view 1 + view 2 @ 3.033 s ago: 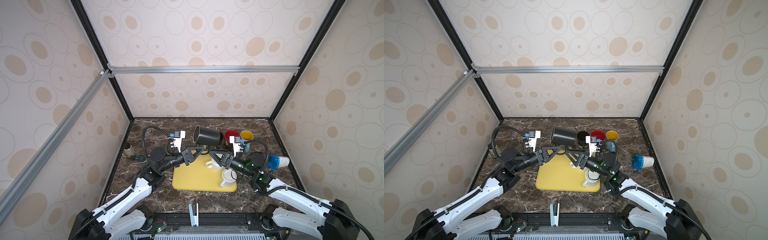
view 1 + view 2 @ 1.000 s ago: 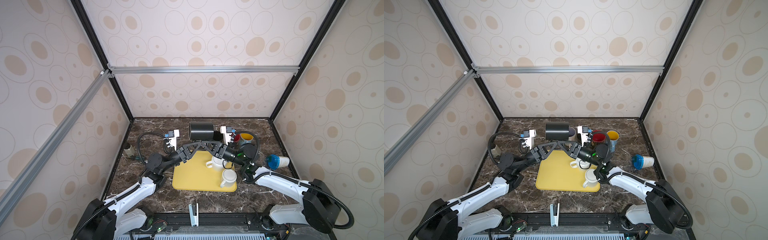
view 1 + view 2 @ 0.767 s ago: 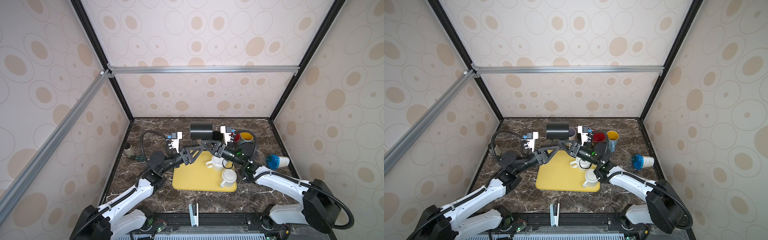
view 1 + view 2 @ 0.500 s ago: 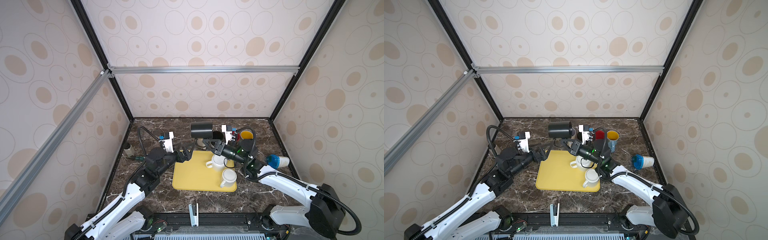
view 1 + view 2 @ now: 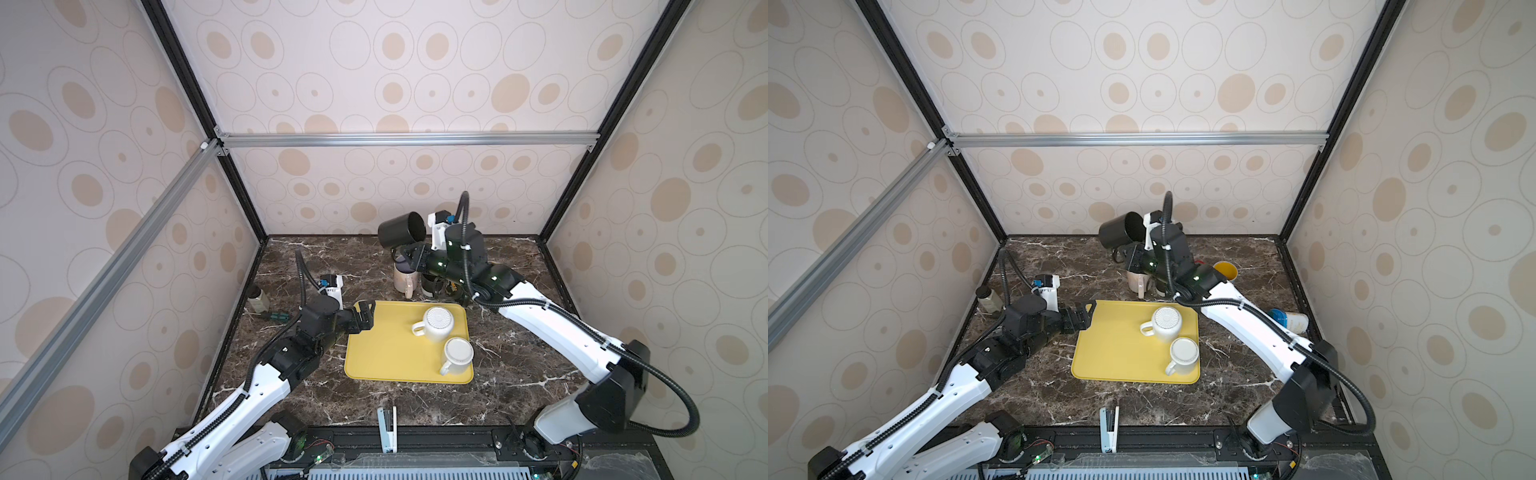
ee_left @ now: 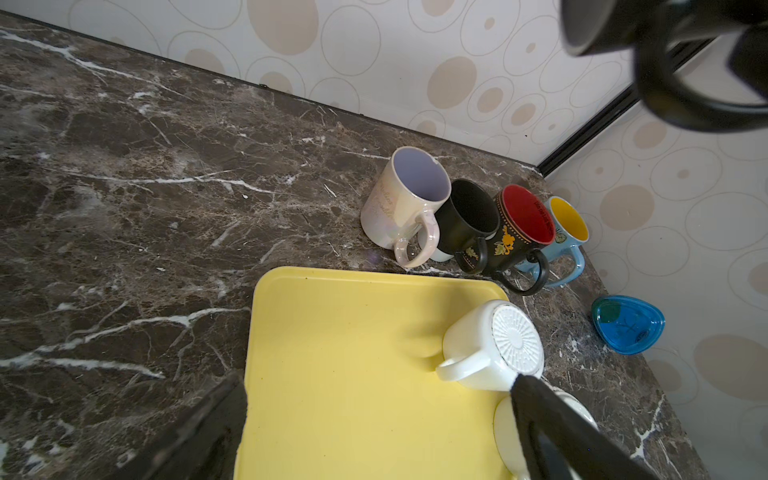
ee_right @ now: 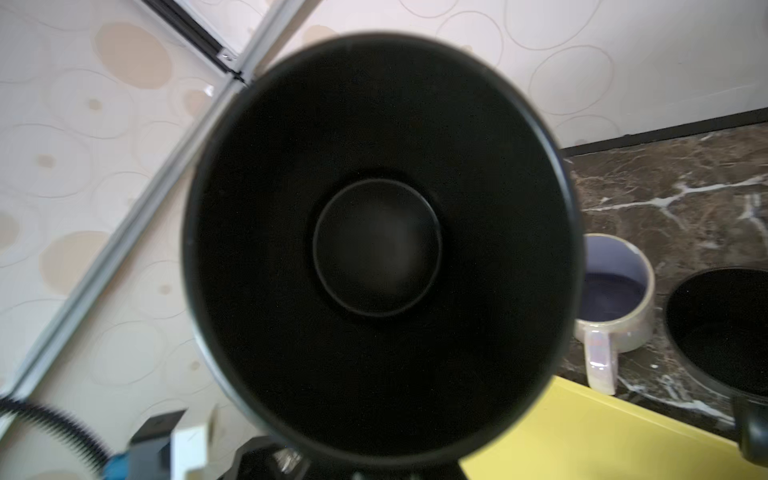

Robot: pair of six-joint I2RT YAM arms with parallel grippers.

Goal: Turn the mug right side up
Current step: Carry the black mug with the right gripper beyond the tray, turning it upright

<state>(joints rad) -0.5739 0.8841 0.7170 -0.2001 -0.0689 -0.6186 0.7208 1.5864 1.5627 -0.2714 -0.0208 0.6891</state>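
Black mug [image 5: 402, 230] is seen held aloft over the back of the marble table [image 5: 291, 266], just above the pearly mug [image 5: 402, 277] in the back row. R gripper [image 5: 409, 255] is pinched narrow on its handle, which is hung on the underside. Long axis is laid approx. horizontal. Base is pointed to the left side and mouth is turned to the right, toward the R arm. In the right wrist view the dark inside is looked straight into, down to the round bottom. Mug not upright yet.

L gripper [image 5: 365, 316] is spread wide w/ nothing in it, held low at the left edge of the yellow tray [image 5: 386, 353]. On the tray, a ribbed-base white mug [image 5: 437, 324] & a plain white mug [image 5: 457, 355] are sat base-up, close together. Whether they touch can't be told.
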